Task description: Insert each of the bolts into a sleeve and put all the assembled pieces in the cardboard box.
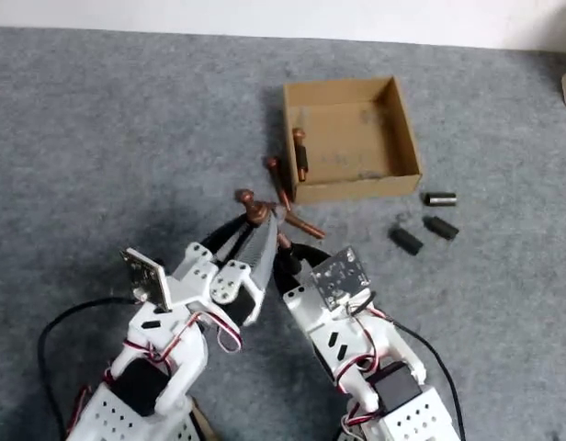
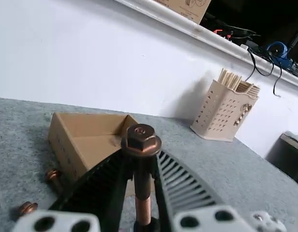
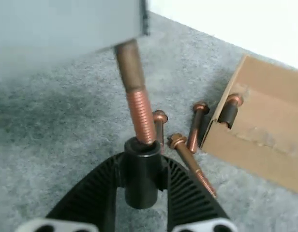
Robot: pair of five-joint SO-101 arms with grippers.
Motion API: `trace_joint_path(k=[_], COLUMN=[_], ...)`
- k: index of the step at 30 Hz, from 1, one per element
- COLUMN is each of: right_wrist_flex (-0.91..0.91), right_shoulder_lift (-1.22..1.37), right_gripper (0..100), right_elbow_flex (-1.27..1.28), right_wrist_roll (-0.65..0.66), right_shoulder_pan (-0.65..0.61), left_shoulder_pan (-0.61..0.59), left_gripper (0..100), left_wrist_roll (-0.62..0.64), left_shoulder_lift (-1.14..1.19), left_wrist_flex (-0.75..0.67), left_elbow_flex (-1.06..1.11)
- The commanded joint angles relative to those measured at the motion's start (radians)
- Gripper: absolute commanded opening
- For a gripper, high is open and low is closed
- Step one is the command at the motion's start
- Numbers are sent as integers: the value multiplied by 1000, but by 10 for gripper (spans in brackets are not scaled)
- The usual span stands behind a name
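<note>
Closely, left claw (image 2: 141, 157) holds bolt (image 2: 141, 137) touching sleeve (image 3: 139, 191) in right claw (image 3: 141, 166).

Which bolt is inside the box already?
The sleeved bolt lying inside the cardboard box. The loose bolts lie outside on the carpet; another sits in the left gripper.

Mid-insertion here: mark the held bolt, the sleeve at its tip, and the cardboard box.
held bolt (image 2: 141, 140), left wrist view, on its hex head.
sleeve (image 3: 141, 181), right wrist view, on its black side wall.
cardboard box (image 1: 356, 188), high view, on its near outer wall.
</note>
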Motion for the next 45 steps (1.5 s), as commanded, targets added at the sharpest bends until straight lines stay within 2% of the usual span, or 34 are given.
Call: trace_joint_path(k=[1,4,8,13,15,18,21,24,29,36,40,45], right_wrist_flex=[-50,-50,-50,-51,-51,-53,-50,-50,-44,-13,50,82], right_shoulder_lift=[-4,-51,-65,-64,-64,-64,-64,-64,-56,-54,-53,-21], right_gripper=[3,3,3,3,3,3,3,3,3,3,3,3], right_elbow_flex=[108,110,110,116,117,117,117,116,113,107,5,-85], right_wrist_roll=[-18,-23,-23,-23,-18,-18,-18,-21,-21,-21,-20,-17], right_shoulder_pan=[-7,35,62,67,67,70,124,209,298,298,297,297], left_shoulder_pan=[108,151,147,53,13,-44,-93,-142,-265,-483,-536,-541], left_gripper=[16,16,17,46,134,333,498,565,543,485,467,468], left_wrist_roll=[-5,-6,-12,-12,-12,-12,-11,-9,-11,-9,-11,-11], left_shoulder_lift=[2,1,1,1,7,7,2,1,8,1,1,8], left_wrist_flex=[72,98,98,98,100,137,201,224,249,522,552,569], left_elbow_flex=[19,19,19,19,19,19,19,19,19,19,19,19])
